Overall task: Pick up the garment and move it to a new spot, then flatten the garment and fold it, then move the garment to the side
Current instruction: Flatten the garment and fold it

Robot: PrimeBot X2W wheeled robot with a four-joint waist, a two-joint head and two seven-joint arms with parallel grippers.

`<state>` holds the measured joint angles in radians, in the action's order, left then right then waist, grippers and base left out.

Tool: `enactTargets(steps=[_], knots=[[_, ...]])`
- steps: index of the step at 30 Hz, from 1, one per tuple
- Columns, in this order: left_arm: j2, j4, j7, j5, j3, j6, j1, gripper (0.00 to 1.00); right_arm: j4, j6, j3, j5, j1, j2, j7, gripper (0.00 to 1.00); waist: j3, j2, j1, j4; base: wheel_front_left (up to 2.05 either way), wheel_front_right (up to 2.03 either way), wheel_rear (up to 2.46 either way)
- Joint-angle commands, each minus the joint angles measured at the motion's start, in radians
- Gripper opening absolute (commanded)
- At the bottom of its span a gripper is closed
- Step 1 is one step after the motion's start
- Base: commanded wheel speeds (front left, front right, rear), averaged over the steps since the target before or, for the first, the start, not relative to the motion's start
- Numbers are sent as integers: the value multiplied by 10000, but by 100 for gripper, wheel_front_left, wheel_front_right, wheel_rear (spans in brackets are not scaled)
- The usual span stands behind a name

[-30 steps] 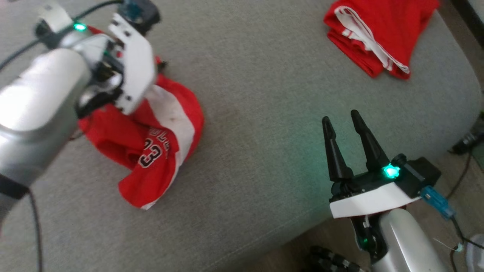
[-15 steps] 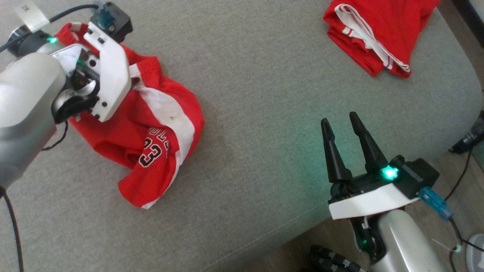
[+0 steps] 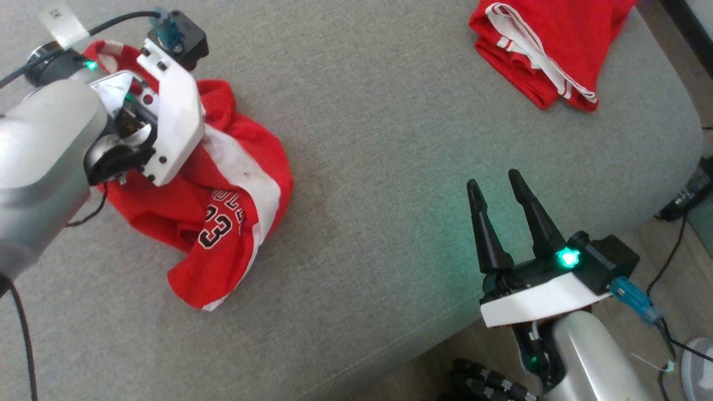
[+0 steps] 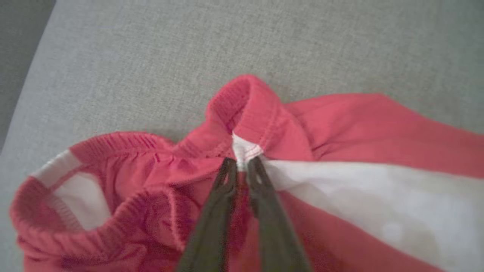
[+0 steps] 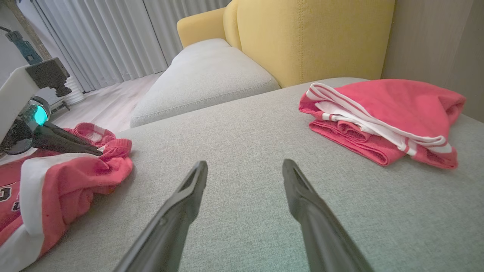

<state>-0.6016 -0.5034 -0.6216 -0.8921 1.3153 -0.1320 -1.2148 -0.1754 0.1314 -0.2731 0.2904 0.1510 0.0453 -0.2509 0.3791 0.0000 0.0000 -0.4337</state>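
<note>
The crumpled red garment (image 3: pixel 184 211), marked with a white stripe and the number 23, is laid on the grey cushion (image 3: pixel 379 167) at the robot's left. Its waistband is pinched at a white seam between the closed fingers of the left gripper (image 4: pixel 242 164). The right gripper (image 3: pixel 493 181) is held with its fingers spread and empty above the cushion's near edge, well apart from a folded red garment (image 3: pixel 557 33) at the far right.

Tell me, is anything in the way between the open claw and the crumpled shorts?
Nothing visible. Just bare cushion lies between the right gripper and the shorts, which the left gripper is pinching.
</note>
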Motion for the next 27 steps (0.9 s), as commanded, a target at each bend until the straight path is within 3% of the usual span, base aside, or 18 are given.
enactTargets(steps=[1,8,21,27], knots=[[-257,241,-37,-53,-400,14,-504,0,242,-7,-167,-1,-71,49,-109,100,-41,0,0,6,0,0,0],[-27,585,166,-788,-475,14,-826,0,40,-7,-67,-123,-180,49,-109,100,-403,0,0,216,0,0,0],[1388,-36,3860,-1680,-2717,327,-1670,0,-189,-7,208,-445,-572,49,-109,100,-1251,0,0,576,0,0,0],[1596,529,5003,-1771,-3340,879,-1597,0,-227,-7,575,-711,-866,49,-109,100,-1524,0,0,1071,0,0,0]])
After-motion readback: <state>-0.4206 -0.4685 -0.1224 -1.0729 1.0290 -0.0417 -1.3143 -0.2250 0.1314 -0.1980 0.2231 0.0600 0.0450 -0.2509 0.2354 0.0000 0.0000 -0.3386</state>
